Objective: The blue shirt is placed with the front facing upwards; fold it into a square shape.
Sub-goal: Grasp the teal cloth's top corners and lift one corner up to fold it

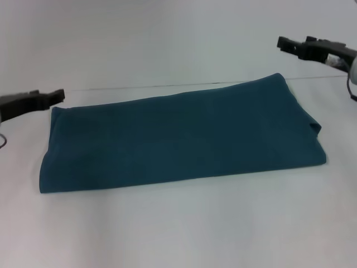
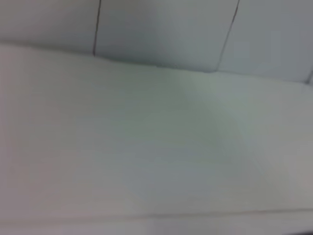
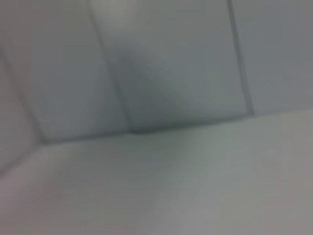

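Item: the blue shirt (image 1: 178, 139), one piece, dark teal cotton. It lay flat on the white table (image 1: 178, 229), already folded into a long band running across my working area, its left end near the left gripper and its right end reaching toward the right gripper. No lettering showed on the upper face. A small tuck of cloth stood out at the right end.

Handling, as I judged it: light, soft, limp, several layers thick. It would sag and drape when lifted and slide easily on the smooth top. Not fragile. A pinch that caught only the top layer would peel the fold open.

Where to hold: I judged the two corners of one short end the best purchase, pinching through all layers, then carrying that end over toward the other to shorten the band to a square.

Left gripper (image 1: 56, 95): off the cloth, just beside its far left corner, empty; I could not tell whether the jaws were parted.

Right gripper (image 1: 283, 43): raised, well apart from the far right corner, empty; jaw state likewise not discernible.

Wrist views showed only bare table and wall.
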